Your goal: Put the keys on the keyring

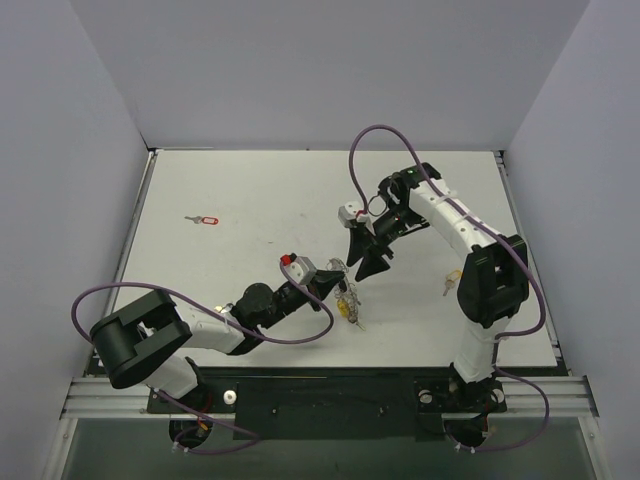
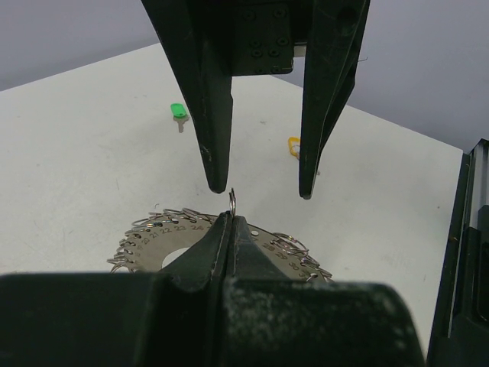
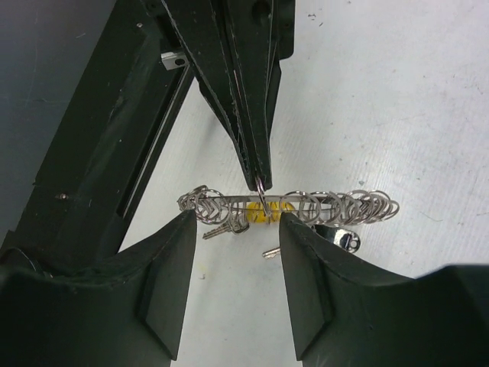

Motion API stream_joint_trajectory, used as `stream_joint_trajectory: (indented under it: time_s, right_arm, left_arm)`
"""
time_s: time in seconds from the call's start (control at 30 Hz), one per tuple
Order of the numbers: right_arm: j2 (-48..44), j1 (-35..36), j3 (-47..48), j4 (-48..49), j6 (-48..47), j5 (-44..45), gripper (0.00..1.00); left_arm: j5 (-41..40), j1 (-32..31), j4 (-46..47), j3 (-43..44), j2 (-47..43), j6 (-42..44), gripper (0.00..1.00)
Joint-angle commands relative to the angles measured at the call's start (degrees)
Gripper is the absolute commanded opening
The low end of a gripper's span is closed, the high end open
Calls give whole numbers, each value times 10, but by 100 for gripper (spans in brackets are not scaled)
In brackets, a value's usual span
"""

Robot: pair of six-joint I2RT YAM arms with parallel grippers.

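The keyring (image 2: 170,241) is a silver numbered disc rimmed with small wire rings, seen edge-on in the right wrist view (image 3: 344,205). My left gripper (image 2: 231,218) is shut on one small ring of its rim and holds it well above the table (image 1: 343,292). A yellow-headed key (image 3: 263,212) and a silver key (image 3: 220,230) hang from it. My right gripper (image 3: 233,229) is open, its fingers (image 2: 216,145) pointing down just beyond the held ring, nothing between them. Loose keys lie on the table: green (image 2: 179,112), orange (image 2: 293,144) and red (image 1: 207,220).
The orange key (image 1: 452,281) lies close to the right arm's elbow. A dark rail (image 2: 466,252) runs along the table's near edge. White walls enclose the table on three sides.
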Motion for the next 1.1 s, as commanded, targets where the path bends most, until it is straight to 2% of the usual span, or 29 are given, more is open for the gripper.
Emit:
stream_joint_trajectory:
  time_s: [0.0, 0.2, 0.4, 0.47, 0.57, 0.6, 0.77, 0.87, 0.9, 0.93, 1.0, 1.07]
  right_arm:
    - [9, 12, 25, -46, -26, -35, 43]
    - [23, 22, 32, -47, -23, -25, 38]
    - [27, 24, 32, -48, -24, -15, 26]
    - [27, 26, 31, -47, -25, -14, 19]
    - [25, 30, 30, -47, -28, -10, 2]
    - [25, 31, 30, -49, -30, -7, 0]
    - [12, 40, 32, -49, -17, 33, 0]
    - [-5, 49, 41, -27, 60, 102, 0]
    - [-9, 54, 43, -21, 80, 119, 0]
    - [-18, 56, 46, -11, 124, 164, 0]
    - [-25, 73, 63, -11, 180, 236, 0]
    - [-25, 90, 86, -38, 208, 310, 0]
  left_arm:
    - [1, 3, 160, 12, -19, -10, 0]
    - [2, 3, 159, 14, -20, -10, 0]
    - [1, 2, 158, 12, -21, -9, 0]
    - [2, 3, 159, 11, -21, -9, 0]
    - [0, 3, 160, 10, -21, -9, 0]
    - [-1, 3, 160, 8, -22, -9, 0]
    - [-2, 3, 156, 5, -27, -9, 0]
    - [-4, 4, 131, -1, -41, -12, 1]
    - [-4, 4, 102, -5, -55, -12, 7]
    - [-4, 4, 86, -6, -65, -12, 26]
    - [4, 4, 21, -13, -103, -7, 44]
    - [13, 4, -42, -21, -145, 9, 52]
